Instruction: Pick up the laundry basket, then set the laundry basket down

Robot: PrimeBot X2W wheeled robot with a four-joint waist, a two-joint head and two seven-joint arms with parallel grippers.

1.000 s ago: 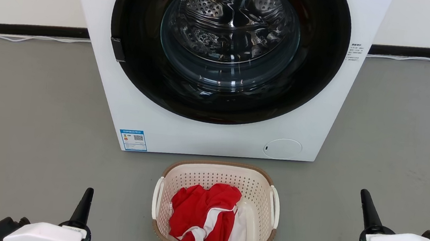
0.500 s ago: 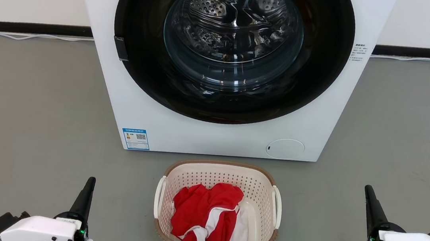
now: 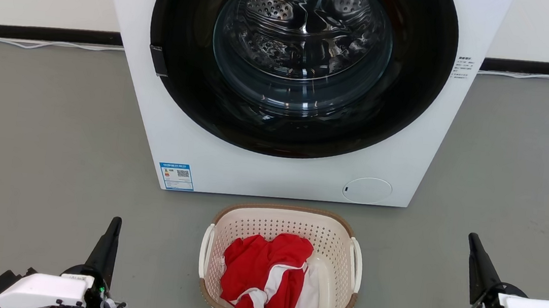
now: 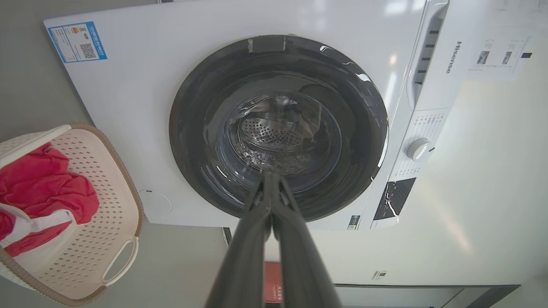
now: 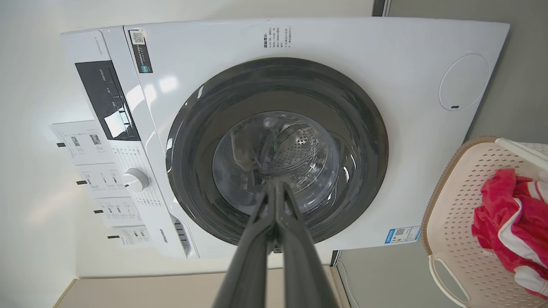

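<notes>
The basket [image 3: 283, 210] sat on the floor between the left gripper [image 3: 117, 220] and the right gripper [image 3: 473, 237], well apart from both. Both pairs of fingers were clenched on nothing. If they reached in without spreading, they would likely shove the basket into the washer [image 3: 272, 176]. A one-handle lift could tip out the red clothes [image 3: 261, 275].

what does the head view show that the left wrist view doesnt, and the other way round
Head view adds: the right gripper, shut, off to the basket's right and apart from it, and the white cable along the wall base.
Left wrist view adds: the control dial, dark display panel and brand name.
Both share: the washer with its round glass door, the laundry basket on the floor before it holding a red and white garment, the blue label, and the left gripper, shut.
</notes>
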